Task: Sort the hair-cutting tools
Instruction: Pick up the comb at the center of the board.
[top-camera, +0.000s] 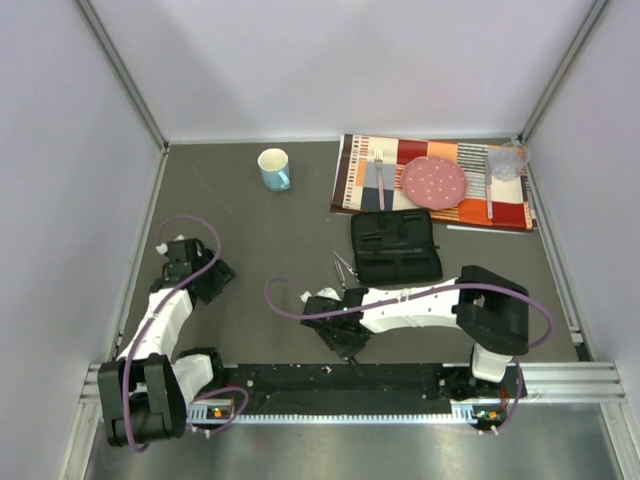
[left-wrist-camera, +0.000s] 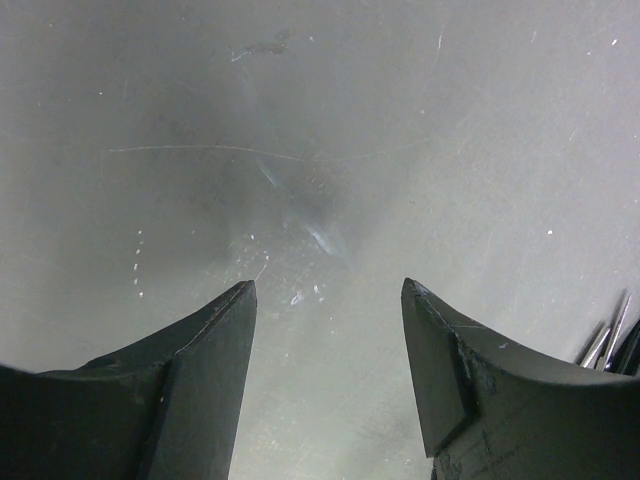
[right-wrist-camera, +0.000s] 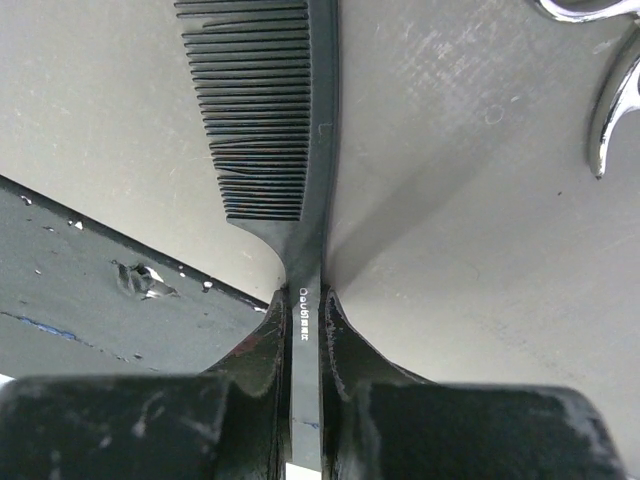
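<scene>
Right gripper (right-wrist-camera: 303, 318) clamped on handled comb (right-wrist-camera: 280, 120) at neck, teeth toward 12 o'clock. Lift level, clearing scissors (right-wrist-camera: 607, 115) at 1 o'clock. Left gripper (left-wrist-camera: 328, 300) parted, empty.

soft even light; pale glare on the left wrist view's tabletop (left-wrist-camera: 320, 235); the comb (right-wrist-camera: 290, 120) casts a faint shadow.

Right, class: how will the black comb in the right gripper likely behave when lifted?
The comb looks like thin plastic, so probably light and slightly bendy. The right gripper pinches only its narrow handle, so it may pivot.
</scene>
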